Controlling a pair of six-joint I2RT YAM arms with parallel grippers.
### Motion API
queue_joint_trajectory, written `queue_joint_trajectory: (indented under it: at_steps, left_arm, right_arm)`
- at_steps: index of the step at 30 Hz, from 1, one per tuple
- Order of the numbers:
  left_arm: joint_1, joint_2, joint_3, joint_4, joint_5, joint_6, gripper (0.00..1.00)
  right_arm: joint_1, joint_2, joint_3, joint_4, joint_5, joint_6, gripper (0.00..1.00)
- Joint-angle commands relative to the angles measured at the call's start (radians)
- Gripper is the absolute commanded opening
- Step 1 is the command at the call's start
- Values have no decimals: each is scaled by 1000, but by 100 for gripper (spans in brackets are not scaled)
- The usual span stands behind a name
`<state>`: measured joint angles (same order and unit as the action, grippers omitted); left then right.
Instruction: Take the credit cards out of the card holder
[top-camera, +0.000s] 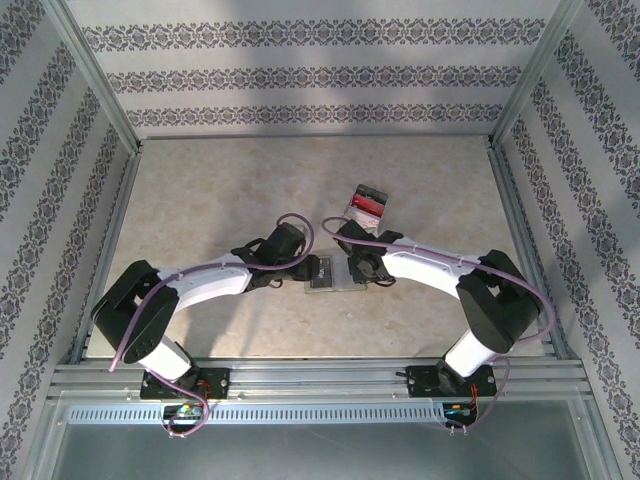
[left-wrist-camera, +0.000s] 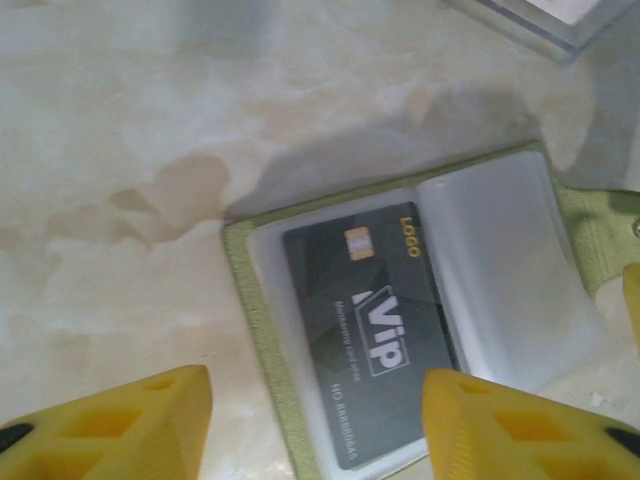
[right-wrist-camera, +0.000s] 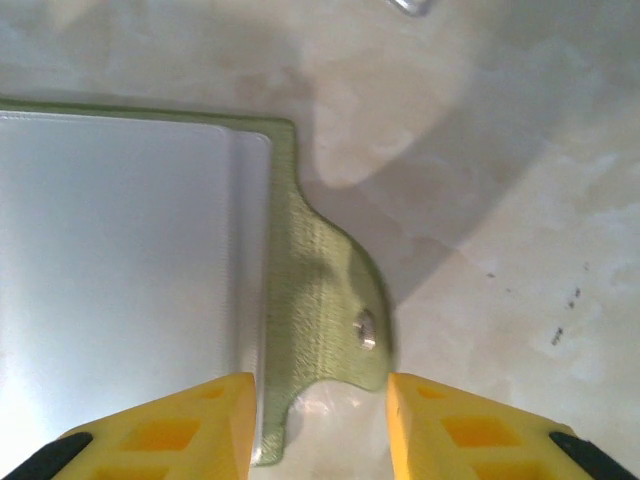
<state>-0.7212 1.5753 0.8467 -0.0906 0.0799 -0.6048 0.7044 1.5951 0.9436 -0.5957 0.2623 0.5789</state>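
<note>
Left pincer (left-wrist-camera: 315, 425) half-open, empty, dark card (left-wrist-camera: 375, 340) in the card holder (left-wrist-camera: 590, 235) at its 12 o'clock; right pincer (right-wrist-camera: 320, 425) half-open, empty, straddling the holder's snap tab (right-wrist-camera: 335, 300).

Marbled table (top-camera: 200, 200) (beige), patterned walls (top-camera: 300, 75)

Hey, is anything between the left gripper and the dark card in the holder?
Just the card holder's clear pocket: the dark card appears to sit inside it, under the open left gripper. Nothing else visible lies between them.

Card (left-wrist-camera: 370, 340) in holder (left-wrist-camera: 255, 310) (on table (top-camera: 200, 200)), other cards (top-camera: 368, 203) behind
</note>
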Motion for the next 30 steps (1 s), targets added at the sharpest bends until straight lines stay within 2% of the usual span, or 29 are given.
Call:
queue_joint_trajectory:
  at_steps: [1, 8, 12, 16, 21, 30]
  left_arm:
    - [-22, 38, 29, 38, 34, 8, 51]
    - [-27, 68, -5, 84, 34, -23, 36]
    - [-27, 73, -22, 100, 32, -35, 32]
    - [-22, 71, -53, 136, 17, -69, 29]
    - [-12, 77, -88, 180, 15, -110, 28]
    - [0, 81, -115, 206, 16, -132, 26]
  right_arm:
    - [-13, -73, -25, 6, -21, 28, 39]
    - [-51, -196, -51, 67, -142, 41, 37]
    - [-82, -208, -45, 120, -288, 42, 36]
    - [-86, -159, -49, 229, -442, 73, 33]
    - [-85, -58, -48, 361, -577, 123, 29]
    - [-80, 59, -23, 409, -619, 147, 27]
